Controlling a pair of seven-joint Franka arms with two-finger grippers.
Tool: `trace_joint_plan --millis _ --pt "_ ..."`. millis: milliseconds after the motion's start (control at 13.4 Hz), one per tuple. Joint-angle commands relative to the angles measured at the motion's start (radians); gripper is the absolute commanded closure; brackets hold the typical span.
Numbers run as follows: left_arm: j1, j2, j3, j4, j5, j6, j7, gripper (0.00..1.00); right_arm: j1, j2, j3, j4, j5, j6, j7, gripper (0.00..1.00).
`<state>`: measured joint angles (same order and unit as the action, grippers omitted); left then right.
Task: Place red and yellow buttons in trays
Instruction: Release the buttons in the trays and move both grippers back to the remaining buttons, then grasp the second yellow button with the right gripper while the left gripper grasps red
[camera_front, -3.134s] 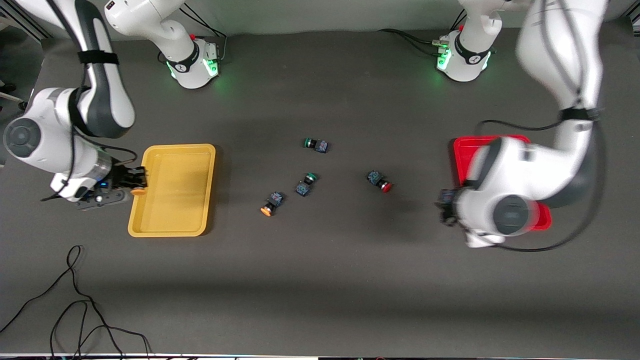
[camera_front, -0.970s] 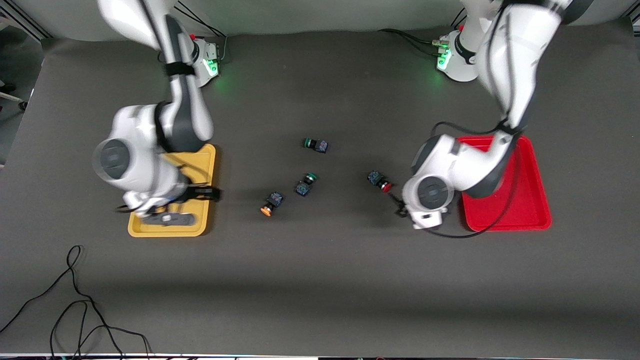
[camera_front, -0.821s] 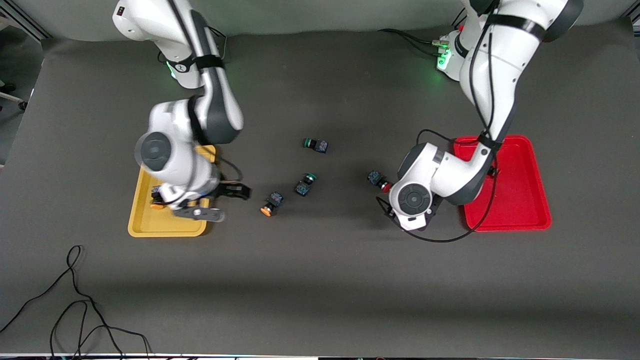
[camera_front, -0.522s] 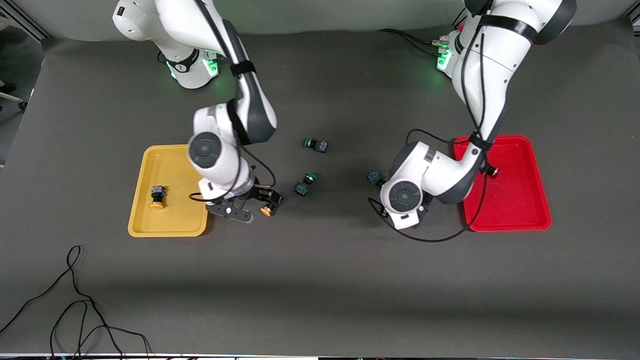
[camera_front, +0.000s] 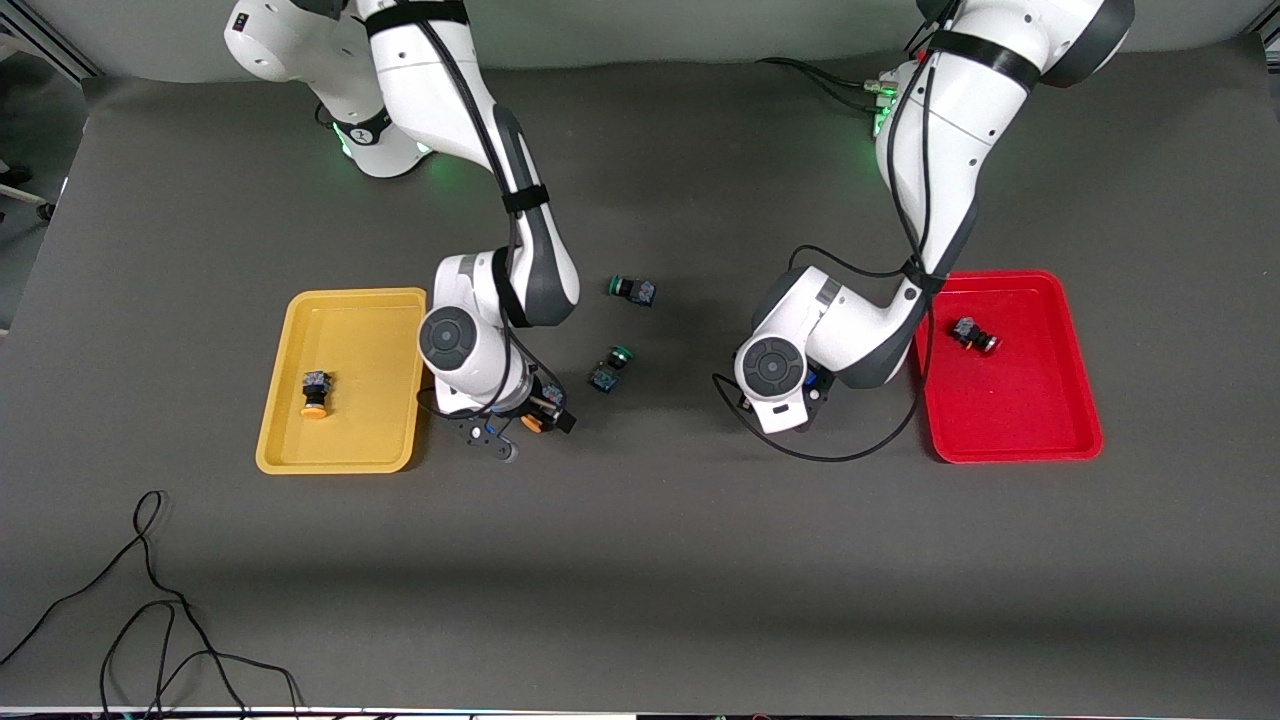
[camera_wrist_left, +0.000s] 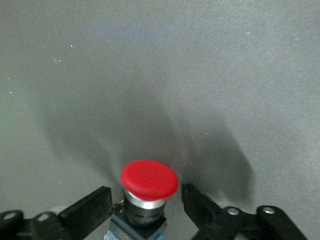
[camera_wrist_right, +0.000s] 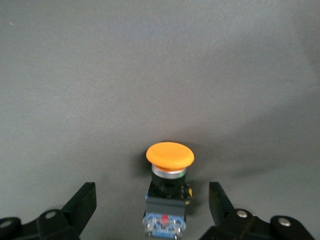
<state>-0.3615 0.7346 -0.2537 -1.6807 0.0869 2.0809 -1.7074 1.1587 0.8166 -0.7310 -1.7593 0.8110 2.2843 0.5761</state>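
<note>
Taking twelve o'clock as toward the arms' bases, the nearest action on the counter (camera_front: 640, 560) is the right claw (camera_wrist_right: 152, 192), low over the loose yellow button (camera_wrist_right: 170, 154), which lies at about three o'clock of the yellow tray (camera_front: 345, 297). The claw is spread wide, a finger on each side of the switch body, and grips nothing. With that much gap, a lopsided close would likely push the small body sideways or spin it before it seats.

The left claw (camera_wrist_left: 146, 195) straddles the loose red button (camera_wrist_left: 149, 179), at about nine o'clock of the red tray (camera_front: 1000, 455). It is parted more narrowly and also has hold of nothing. The fingers sit level with the collar under the round cap, so a pinch there could probably slip and let the switch squirt out.

A green-capped switch (camera_front: 608, 368) lies near the right claw, at about one o'clock of it, and a careless lift could knock it.

A stored yellow button (camera_front: 315, 392) and a stored red button (camera_front: 975, 333) already rest in their trays; a drop onto either could bounce
</note>
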Motion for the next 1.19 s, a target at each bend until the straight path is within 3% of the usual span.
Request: trace_joint_plan --millis 0,75,149,224,299,448,597,821,1119 --pt "-0.004 -0.037 -0.001 -0.045 -0.007 0.022 -0.003 1.0 -0.002 0.016 0.016 0.014 0.022 0.027 0.022 0.01" --pt "0.001 -0.041 -0.004 -0.039 -0.007 0.019 -0.003 1.0 -0.002 0.019 0.024 0.011 0.022 0.038 0.013 0.05" --pt "0.0 -0.05 -0.002 -0.036 -0.007 0.015 -0.001 1.0 -0.002 0.022 0.028 0.009 0.022 0.05 0.01 0.21" --pt "0.004 -0.053 -0.002 -0.031 -0.007 0.001 -0.001 1.0 -0.001 0.022 0.028 0.008 0.022 0.05 0.007 0.45" --pt "0.018 -0.053 -0.002 -0.015 -0.003 -0.03 0.0 1.0 0.001 0.021 0.028 0.008 0.022 0.05 0.005 0.62" --pt "0.067 -0.055 -0.002 0.05 -0.007 -0.12 0.073 1.0 0.001 0.021 0.028 0.006 0.02 0.05 -0.013 0.78" --pt "0.116 -0.058 -0.004 0.12 -0.009 -0.241 0.112 1.0 -0.004 0.013 0.028 0.003 0.02 0.046 -0.061 0.8" --pt "0.26 -0.115 -0.004 0.139 -0.035 -0.35 0.312 1.0 0.009 -0.057 0.001 0.001 -0.033 -0.04 -0.07 0.8" --pt "0.449 -0.165 0.004 0.113 -0.001 -0.469 0.573 1.0 -0.005 -0.253 -0.042 0.023 -0.283 -0.23 -0.175 0.8"
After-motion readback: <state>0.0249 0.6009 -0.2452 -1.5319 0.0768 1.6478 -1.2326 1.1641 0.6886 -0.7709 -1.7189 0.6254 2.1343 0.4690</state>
